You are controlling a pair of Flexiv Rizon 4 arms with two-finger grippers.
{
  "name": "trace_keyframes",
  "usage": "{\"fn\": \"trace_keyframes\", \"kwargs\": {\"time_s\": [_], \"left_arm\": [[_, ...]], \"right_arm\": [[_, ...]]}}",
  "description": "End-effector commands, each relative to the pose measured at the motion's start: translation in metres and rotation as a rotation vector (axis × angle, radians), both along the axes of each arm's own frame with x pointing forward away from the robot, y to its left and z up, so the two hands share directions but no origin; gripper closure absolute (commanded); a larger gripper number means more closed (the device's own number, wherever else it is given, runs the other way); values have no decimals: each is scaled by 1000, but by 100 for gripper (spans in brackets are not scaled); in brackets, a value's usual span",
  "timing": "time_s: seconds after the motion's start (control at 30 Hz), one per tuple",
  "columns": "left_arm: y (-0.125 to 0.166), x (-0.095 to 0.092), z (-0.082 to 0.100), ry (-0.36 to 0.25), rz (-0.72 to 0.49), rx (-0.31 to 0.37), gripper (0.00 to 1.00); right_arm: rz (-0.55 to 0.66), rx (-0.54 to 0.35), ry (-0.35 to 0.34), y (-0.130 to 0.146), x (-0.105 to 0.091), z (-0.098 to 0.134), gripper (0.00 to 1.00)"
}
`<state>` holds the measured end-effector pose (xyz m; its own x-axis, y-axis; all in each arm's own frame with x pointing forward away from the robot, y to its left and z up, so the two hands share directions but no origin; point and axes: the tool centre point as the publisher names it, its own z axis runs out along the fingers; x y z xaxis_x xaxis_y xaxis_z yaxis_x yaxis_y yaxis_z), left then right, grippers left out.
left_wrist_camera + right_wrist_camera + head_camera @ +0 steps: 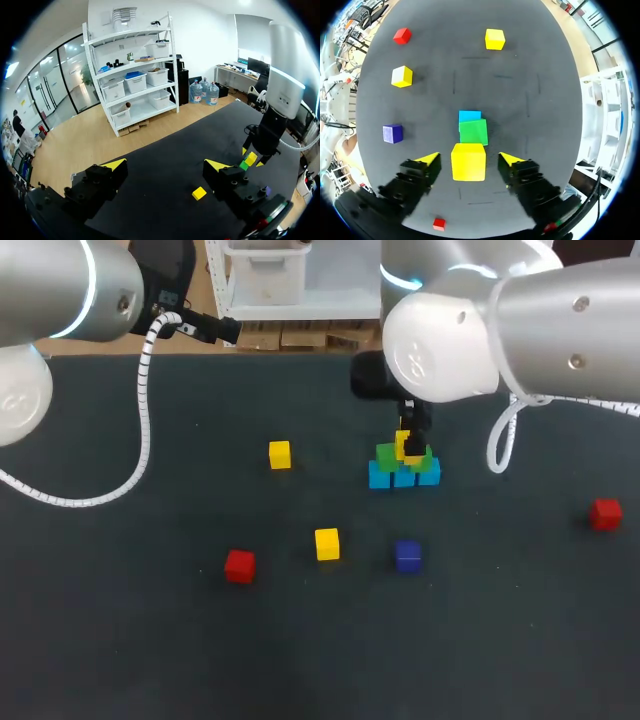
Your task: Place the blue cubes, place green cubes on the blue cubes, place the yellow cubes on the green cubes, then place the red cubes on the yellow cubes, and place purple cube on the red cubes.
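A pyramid stands mid-table: a row of blue cubes, green cubes on them, and one yellow cube on top. My right gripper hangs straight over it, open. The top yellow cube lies between its fingers with a gap on each side; a green cube and a blue cube show just ahead. Loose on the table are two yellow cubes, two red cubes and a purple cube. My left gripper is open and empty, high at the far left.
A white coiled cable hangs from my left arm over the table's far left. My right arm spans the far right above the table.
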<state>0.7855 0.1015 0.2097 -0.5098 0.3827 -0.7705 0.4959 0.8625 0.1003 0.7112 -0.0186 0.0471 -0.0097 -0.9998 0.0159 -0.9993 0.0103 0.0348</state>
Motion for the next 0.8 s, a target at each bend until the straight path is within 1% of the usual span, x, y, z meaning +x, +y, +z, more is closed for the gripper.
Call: {"fn": "trace_keyframes", "kwargs": {"time_s": [0.03, 0.2, 0.37, 0.47, 0.57, 0.6, 0.67, 0.7, 0.73, 0.8], "left_arm": [[1, 1, 0, 0, -4, -2, 0], [1, 1, 0, 0, -4, -2, 0], [1, 1, 0, 0, -4, -2, 0], [1, 1, 0, 0, -4, -2, 0], [1, 1, 0, 0, -4, -2, 0], [1, 1, 0, 0, -4, -2, 0], [1, 1, 0, 0, -4, -2, 0], [1, 1, 0, 0, -4, -2, 0], [1, 1, 0, 0, -4, -2, 0], [1, 1, 0, 0, -4, -2, 0]], "right_arm": [[-6, 5, -1, 0, 0, 0, 0], [-39, 25, -11, -3, 4, 8, 0], [-44, 28, -23, -7, 3, 16, 0], [-50, 47, -27, -11, 1, 23, 0], [-46, 52, -26, -13, 0, 23, 0], [-46, 52, -26, -14, 1, 22, 5], [-50, 49, -26, -14, 1, 21, 19], [-53, 50, -26, -15, 0, 21, 22], [-59, 54, -26, -16, -1, 22, 22], [-69, 64, -31, -18, -1, 26, 15]]}}
